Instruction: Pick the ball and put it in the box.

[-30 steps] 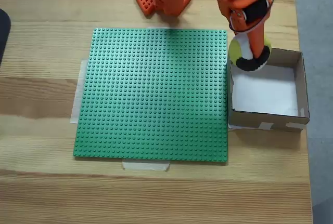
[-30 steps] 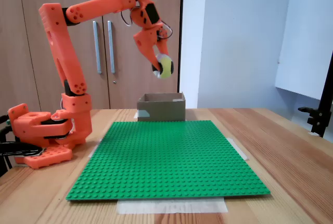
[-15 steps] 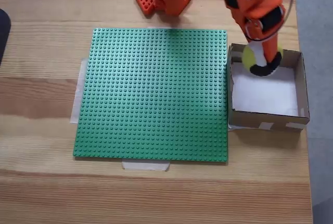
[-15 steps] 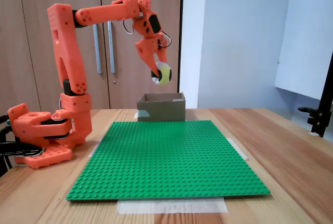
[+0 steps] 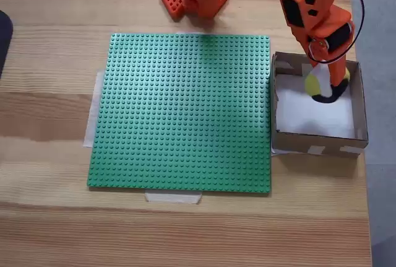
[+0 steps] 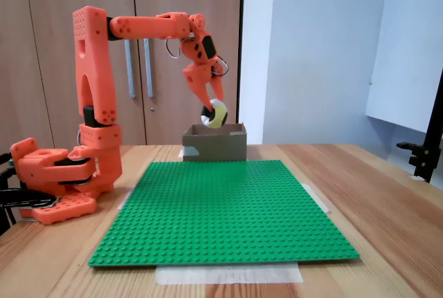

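The small yellow, white and black ball (image 5: 322, 86) hangs over the white floor of the brown cardboard box (image 5: 359, 109), held between the fingers of my orange gripper (image 5: 327, 88), which is shut on it. In the side-on fixed view the ball (image 6: 217, 115) sits just above the rim of the box (image 6: 214, 143), with the gripper (image 6: 213, 113) reaching down from the outstretched arm. Part of the ball is hidden by the fingers.
A large green studded baseplate (image 5: 185, 112) is taped to the wooden table, left of the box in the top-down fixed view. The arm's orange base (image 6: 59, 184) stands at the table's back edge. The table's right edge runs close beside the box.
The gripper has carried the ball from above the box's back-left corner further over the box and lowered it toward the rim. The arm has stretched out flatter.
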Robot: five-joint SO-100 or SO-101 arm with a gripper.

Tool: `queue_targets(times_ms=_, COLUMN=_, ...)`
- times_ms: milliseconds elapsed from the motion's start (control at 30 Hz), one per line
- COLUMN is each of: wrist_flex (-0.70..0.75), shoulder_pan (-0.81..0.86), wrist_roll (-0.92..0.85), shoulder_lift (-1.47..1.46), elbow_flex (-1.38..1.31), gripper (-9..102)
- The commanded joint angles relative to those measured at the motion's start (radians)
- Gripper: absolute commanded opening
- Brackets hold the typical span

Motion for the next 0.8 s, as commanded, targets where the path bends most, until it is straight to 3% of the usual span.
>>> queue_targets(times_ms=0, wrist_flex=-0.020, shoulder_pan=0.008, wrist_roll=-0.012, shoulder_lift=0.012, elbow_flex=-0.011, gripper=18)
queue_targets(times_ms=467, wrist_flex=-0.009, shoulder_pan=0.002, wrist_roll=-0.025, shoulder_lift=0.052, elbow_flex=0.008, gripper=24)
queue_targets(times_ms=767, wrist_flex=-0.114, shoulder_pan=0.071, wrist_roll=-0.081, shoulder_lift=0.241, elbow_flex=0.209, gripper=22)
